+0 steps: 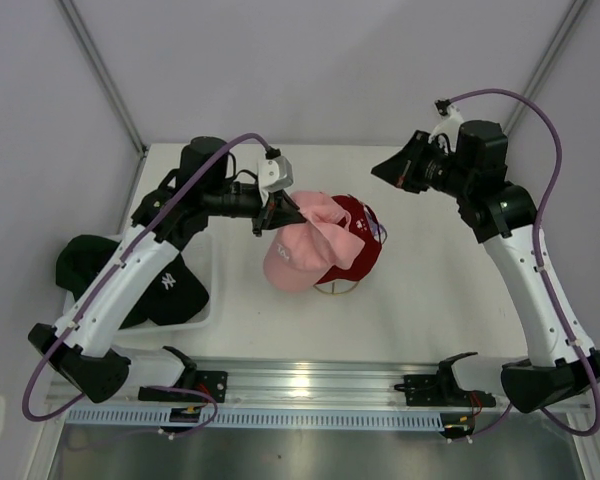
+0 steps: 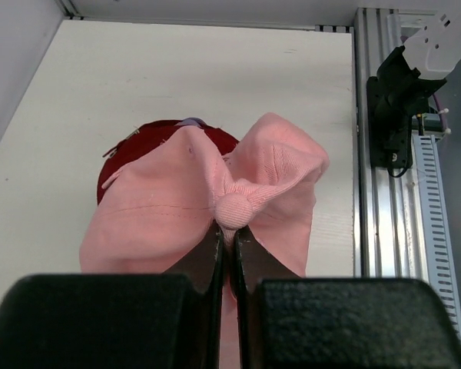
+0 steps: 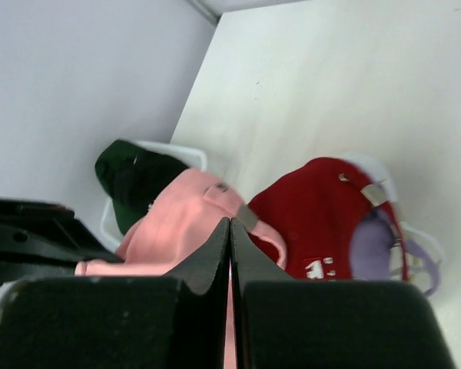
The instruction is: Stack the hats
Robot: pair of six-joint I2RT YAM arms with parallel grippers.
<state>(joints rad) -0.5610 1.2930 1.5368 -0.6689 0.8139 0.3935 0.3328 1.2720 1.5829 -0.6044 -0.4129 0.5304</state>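
1. The pink cap is pinched at its crown button by the left claw. The jaws press onto the fabric, and the crown bunches into a fold on either side.
2. The cap drapes partly over the red cap, which tops the stack mid-table. A lavender cap shows under the red one.
3. The next move turns on this: the pink cap hangs off the stack's left and near side, so the red crown lies to the right of my claw. The cap's long axis seems to run from the claw toward the near edge, with the bill at the cap's near left end.
4. The left arm is the nearer one. The right claw hangs raised at the far right, well apart from the stack, its jaws pressed together on nothing.
5. The black cap lies in the tray at the left, with the green cap just beside it.
6. The white table is bare to the right of the stack. The tan-edged rim of a pale cap pokes out at the stack's near side, and I judge it could snag.
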